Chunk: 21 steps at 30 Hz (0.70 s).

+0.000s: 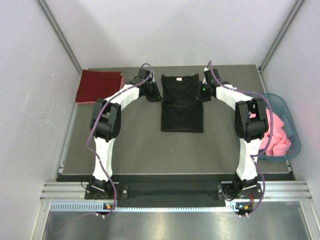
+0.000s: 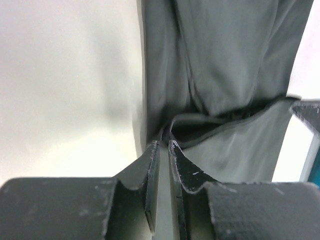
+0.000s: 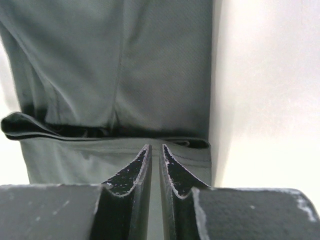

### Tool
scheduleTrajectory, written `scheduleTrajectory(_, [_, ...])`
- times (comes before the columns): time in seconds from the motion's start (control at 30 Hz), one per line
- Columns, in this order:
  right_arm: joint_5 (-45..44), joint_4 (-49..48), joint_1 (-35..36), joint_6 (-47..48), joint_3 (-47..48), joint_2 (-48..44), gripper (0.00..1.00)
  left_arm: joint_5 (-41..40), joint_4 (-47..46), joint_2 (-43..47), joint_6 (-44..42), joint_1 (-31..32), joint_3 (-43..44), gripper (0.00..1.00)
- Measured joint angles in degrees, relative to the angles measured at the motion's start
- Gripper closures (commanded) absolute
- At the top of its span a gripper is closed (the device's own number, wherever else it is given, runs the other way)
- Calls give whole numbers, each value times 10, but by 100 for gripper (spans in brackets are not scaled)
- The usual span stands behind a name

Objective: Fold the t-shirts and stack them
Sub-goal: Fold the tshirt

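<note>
Black t-shirt (image 1: 182, 107): middle of table (image 1: 130, 145), partly folded, far corners visible.
Left gripper (image 2: 163, 142): fingers pinch a bunched shirt edge.
Right gripper (image 3: 153, 146): fingers nearly together at shirt hem; grip unclear.
Pink t-shirt (image 1: 277, 132): half hidden in basket (image 1: 296, 135).
Red t-shirt (image 1: 99, 86): folded, far left corner.

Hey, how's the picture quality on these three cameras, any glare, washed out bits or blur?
Top view: even light, sharp, but the black t-shirt is too dark to show much detail. Left wrist view: the table blows out to white, the shirt reads grey. Right wrist view: same washed-out table, cloth weave in focus.
</note>
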<state>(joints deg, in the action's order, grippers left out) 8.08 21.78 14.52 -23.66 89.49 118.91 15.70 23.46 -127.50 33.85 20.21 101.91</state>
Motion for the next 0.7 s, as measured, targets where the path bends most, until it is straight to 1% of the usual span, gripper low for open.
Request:
scheduleTrajectory(0.1, [0,3,0,0,-12,-5,85,24,-10,17,-2,1,-31,83])
scheduleTrajectory(0.33, [6,9,-9,2,-54,-38,84,103,-53,17,3,4,-54,83])
scheduleTrajectory(0.53, [13,9,-33,9,-59,-43,84,114,-73,11,7,6,-54,83])
scheduleTrajectory(0.7, [17,9,-46,13,-58,-41,84,101,-74,-21,6,6,-30,83])
